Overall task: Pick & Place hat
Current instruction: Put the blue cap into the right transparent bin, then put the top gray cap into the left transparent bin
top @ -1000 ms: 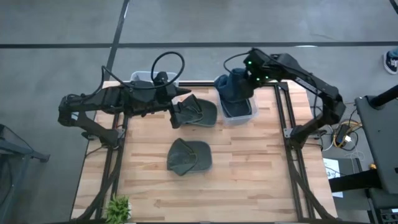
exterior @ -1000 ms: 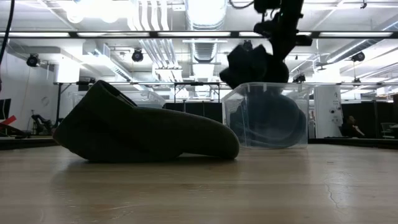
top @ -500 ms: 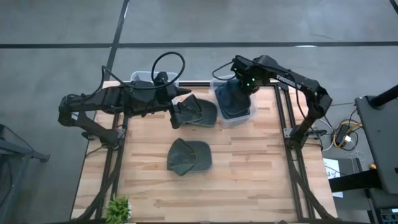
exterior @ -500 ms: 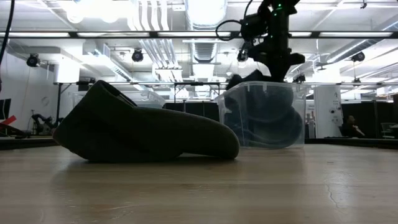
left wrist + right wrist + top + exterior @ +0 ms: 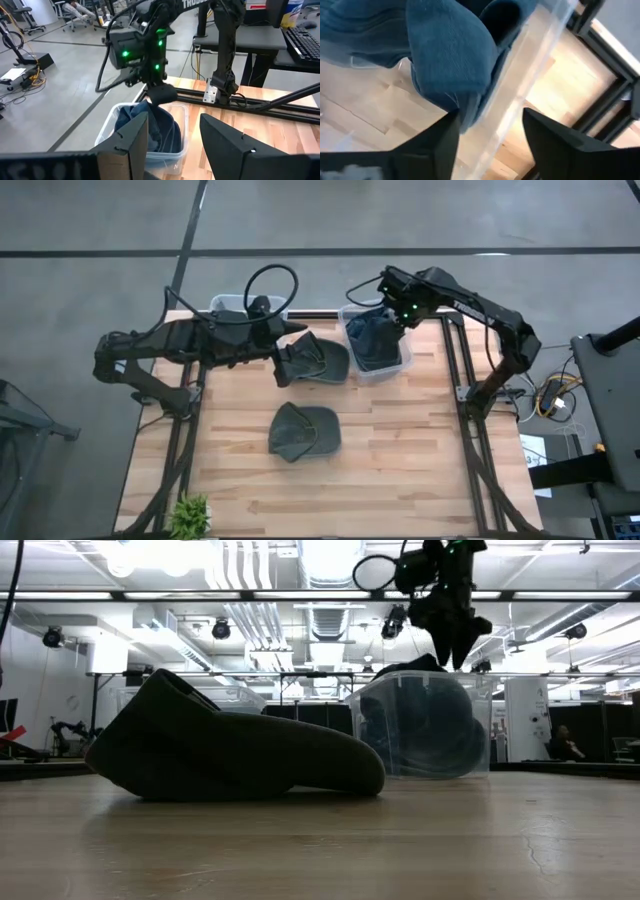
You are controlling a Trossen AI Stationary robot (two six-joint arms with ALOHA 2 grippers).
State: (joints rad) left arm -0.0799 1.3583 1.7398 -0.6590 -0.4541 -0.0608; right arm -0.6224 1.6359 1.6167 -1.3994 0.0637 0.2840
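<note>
A crumpled dark-blue fabric hat (image 5: 375, 338) is seen lying inside a clear rectangular plastic bin (image 5: 403, 358) at the far edge of the light wooden bench (image 5: 400, 450), toward its right-hand corner. In the low view the blue cloth (image 5: 425, 720) fills the bin (image 5: 372, 730) and rises slightly above its rim. The right gripper (image 5: 397, 307) is held above the far end of the bin; in the low view it (image 5: 452, 645) hangs just over the rim and is not touching the hat. In the right wrist view its fingers (image 5: 445, 135) are spread apart with nothing between them, and the hat (image 5: 450, 60) and the bin wall (image 5: 530, 65) are seen beyond.

The left gripper (image 5: 283, 367) is stationed near the far edge of the bench, left of the bin, high above an olive-green cap (image 5: 322, 360). Its fingers (image 5: 135, 135) are seen parted in the left wrist view; the cap is not gripped.

A second olive-green cap (image 5: 304, 431) lies near the middle of the bench, well apart from both grippers. A second clear plastic bin (image 5: 228, 305) stands at the far edge toward the left corner, and a small green potted plant (image 5: 189, 515) stands at the near left corner.
</note>
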